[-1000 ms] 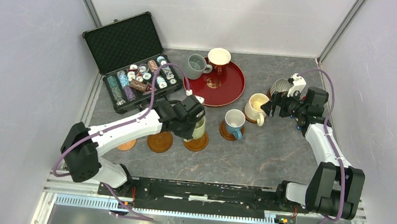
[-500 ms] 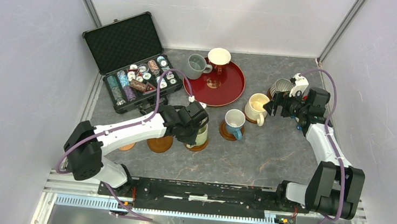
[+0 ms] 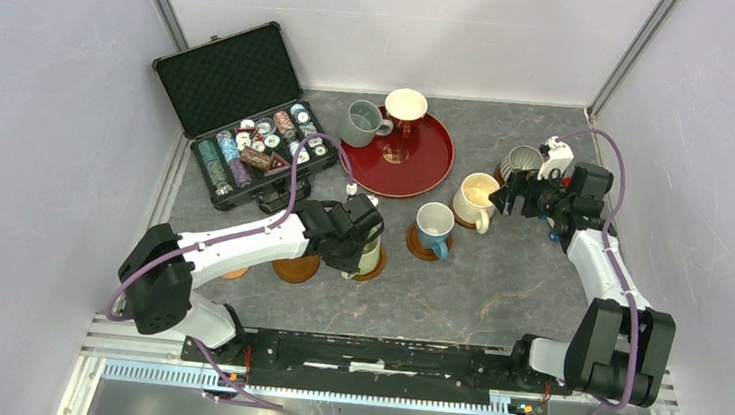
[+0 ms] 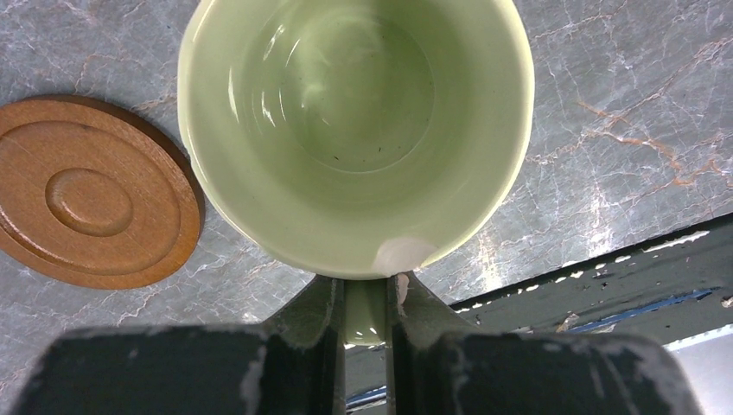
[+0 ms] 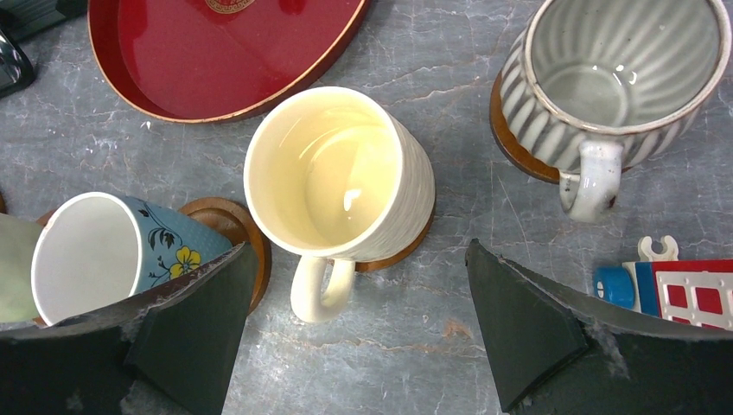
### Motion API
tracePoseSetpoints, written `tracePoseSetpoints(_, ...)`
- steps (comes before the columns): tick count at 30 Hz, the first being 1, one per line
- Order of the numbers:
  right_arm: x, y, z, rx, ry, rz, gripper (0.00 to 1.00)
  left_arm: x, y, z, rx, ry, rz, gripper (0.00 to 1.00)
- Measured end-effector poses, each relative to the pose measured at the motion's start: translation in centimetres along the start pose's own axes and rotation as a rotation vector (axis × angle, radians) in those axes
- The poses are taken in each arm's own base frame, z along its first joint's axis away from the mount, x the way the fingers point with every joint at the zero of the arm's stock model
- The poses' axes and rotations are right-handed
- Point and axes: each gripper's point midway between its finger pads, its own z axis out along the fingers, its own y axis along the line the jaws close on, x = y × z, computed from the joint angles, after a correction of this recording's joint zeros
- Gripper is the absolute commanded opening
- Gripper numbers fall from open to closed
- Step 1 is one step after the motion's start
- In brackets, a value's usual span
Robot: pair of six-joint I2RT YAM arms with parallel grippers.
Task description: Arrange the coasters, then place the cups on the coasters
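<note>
Handle of the green mug (image 4: 354,130) sits pinched between the fingers of my left gripper (image 4: 366,290), which is closed on it. The bowl stands upright just ahead of my fingertips, mouth up, its axis vertical. Seen from above, the mug stands over a coaster (image 3: 378,268) left of the middle of the worktop (image 3: 456,296) and toward its near edge, with a sliver of brown rim showing on the mug's right and near side. Whether its foot touches the wood I cannot tell, because my wrist view hides that coaster under the bowl. The next move, as I judge it, turns on this: mug straight above disc, handle pointing back at me. I should let go and back out along the handle's line, not sideways. Just to the left lies an empty coaster (image 4: 91,203), apart from the mug, and my left arm is the nearer one to it. My right gripper (image 3: 513,193) hovers spread wide, holding nothing, near the right edge by the cream mug (image 5: 337,186), which rests on a third coaster (image 5: 413,246).
</note>
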Motion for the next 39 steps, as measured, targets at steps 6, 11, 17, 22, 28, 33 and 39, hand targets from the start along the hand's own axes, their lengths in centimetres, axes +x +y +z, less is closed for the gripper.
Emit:
tracePoseSetpoints(6, 0.5, -0.3, 0.1, 0.004, 0.008, 0.010, 0.98, -0.4, -0.3, 0.5, 0.005, -0.013, -0.002, 0.25)
tracePoseSetpoints(11, 1.0, -0.6, 0.4, 0.003, 0.024, 0.023, 0.98, -0.5, -0.4, 0.9, 0.002, -0.015, -0.005, 0.34)
tracePoseSetpoints(17, 1.2, -0.9, 0.4, 0.010, 0.026, 0.032, 0.98, 0.2, -0.3, 1.1, 0.006, 0.008, -0.003, 0.49)
tracePoseSetpoints(22, 1.4, -1.1, 0.5, 0.011, 0.034, 0.038, 0.98, 1.9, -0.3, 0.7, 0.048, 0.054, -0.001, 0.55)
tracePoseSetpoints(28, 1.4, -1.1, 0.5, 0.009, 0.034, 0.045, 0.98, 2.1, -1.6, -0.8, 0.139, 0.058, -0.004, 0.58)
tracePoseSetpoints(33, 1.4, -1.1, 0.5, 0.005, 0.033, 0.050, 0.98, 2.7, -2.2, -1.2, 0.185, 0.077, -0.004, 0.60)
tracePoseSetpoints(39, 1.4, -1.2, 0.4, 0.004, 0.031, 0.055, 0.98, 3.1, -2.4, -1.1, 0.204, 0.092, -0.003, 0.62)
